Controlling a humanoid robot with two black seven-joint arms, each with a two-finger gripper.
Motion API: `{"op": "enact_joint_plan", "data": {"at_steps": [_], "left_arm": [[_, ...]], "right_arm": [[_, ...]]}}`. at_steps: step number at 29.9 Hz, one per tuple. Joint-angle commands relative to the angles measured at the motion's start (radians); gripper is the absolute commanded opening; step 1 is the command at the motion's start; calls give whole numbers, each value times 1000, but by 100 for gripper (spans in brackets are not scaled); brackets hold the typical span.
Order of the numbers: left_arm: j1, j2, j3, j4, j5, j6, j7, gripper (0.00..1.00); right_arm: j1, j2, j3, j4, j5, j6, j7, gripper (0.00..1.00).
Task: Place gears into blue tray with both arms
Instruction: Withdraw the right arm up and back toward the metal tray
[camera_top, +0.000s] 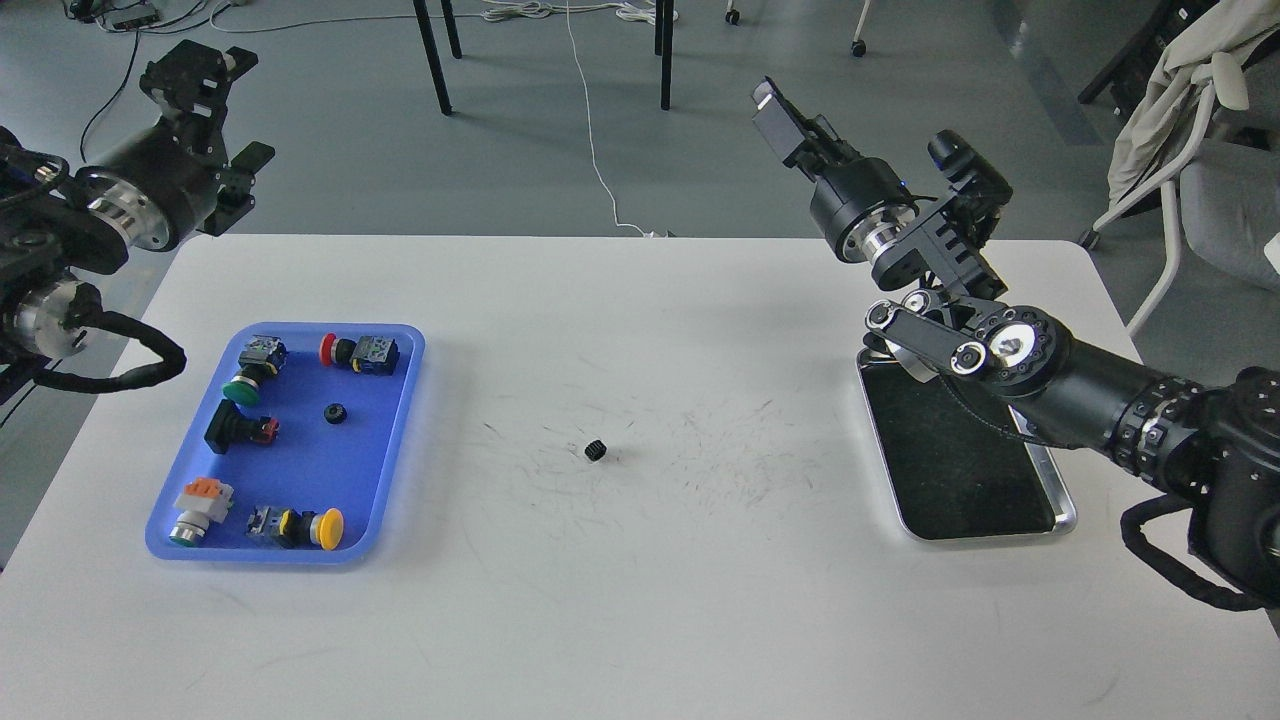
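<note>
One tiny black gear (597, 451) lies alone on the white table, near its middle. A second gear (336, 412) sits inside the blue tray (300, 553) at the table's left, among several push-button switches. My right gripper (783, 118) is raised high over the table's far edge, well above and to the right of the loose gear. It points away, and its fingers cannot be told apart. My left gripper (193, 72) hangs beyond the table's far left corner, above and behind the blue tray. It is seen from behind, with nothing visible in it.
A shiny silver tray (1066, 521) with a dark inside lies at the right, under my right arm. The switches in the blue tray include a black one with a red end (240, 428). Chair legs and cables stand on the floor beyond the table.
</note>
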Motion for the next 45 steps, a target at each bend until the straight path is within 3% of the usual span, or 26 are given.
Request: {"op": "enact_joint_plan", "data": {"at_steps": [1, 9, 18, 24, 34, 41, 45], "left_arm": [[17, 68, 9, -93, 24, 0, 2, 98], [45, 168, 15, -267, 150, 15, 2, 98], [51, 258, 26, -434, 297, 20, 0, 98], [51, 269, 40, -476, 418, 25, 0, 98], [46, 323, 42, -525, 455, 42, 11, 97], [43, 334, 36, -540, 470, 31, 0, 98], [48, 328, 42, -557, 507, 34, -4, 98]], "right_arm": [[-6, -61, -2, 6, 102, 1, -3, 95], [-61, -218, 14, 187, 236, 29, -6, 95], [-127, -292, 35, 259, 383, 45, -6, 96], [-149, -295, 133, 255, 461, 162, -20, 96], [-135, -197, 146, 121, 549, 153, -221, 96], [-156, -175, 271, 120, 551, 168, -295, 96], [-178, -163, 328, 120, 551, 190, -303, 96]]}}
